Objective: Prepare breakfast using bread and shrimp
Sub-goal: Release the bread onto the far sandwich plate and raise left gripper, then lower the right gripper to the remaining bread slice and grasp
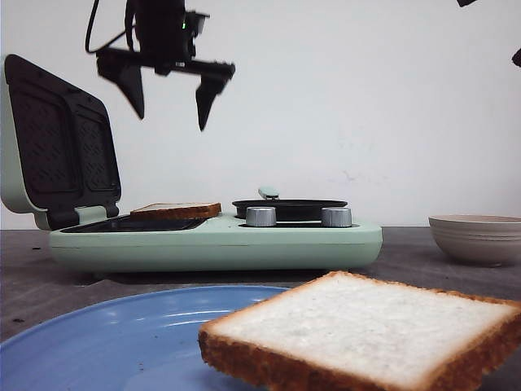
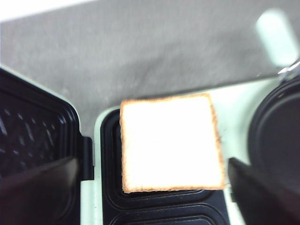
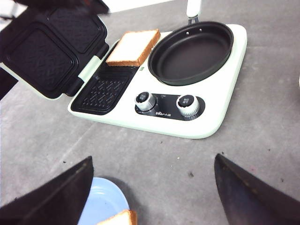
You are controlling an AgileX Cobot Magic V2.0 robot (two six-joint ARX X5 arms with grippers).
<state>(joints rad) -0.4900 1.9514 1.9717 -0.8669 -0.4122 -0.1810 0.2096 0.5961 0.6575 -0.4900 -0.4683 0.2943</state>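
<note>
A: Where is the bread?

B: One slice (image 1: 176, 211) lies on the far grill plate of the maker (image 1: 216, 242), at 9 o'clock of the pan (image 1: 289, 208). The second slice (image 1: 366, 338) rests on the blue plate (image 1: 106, 342), at 6 o'clock of the maker.

A: Gripper states?

B: The left gripper (image 1: 169, 102) hangs above the first slice, jaws spread, released. The right gripper (image 3: 152, 187) is also spread, holding nothing.

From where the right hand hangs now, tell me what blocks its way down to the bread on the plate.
Nothing visible does. The right hand hangs open above the table, with the bread on the blue plate just below and only bare table between them. The sandwich maker lies farther off, out of the way.
</note>
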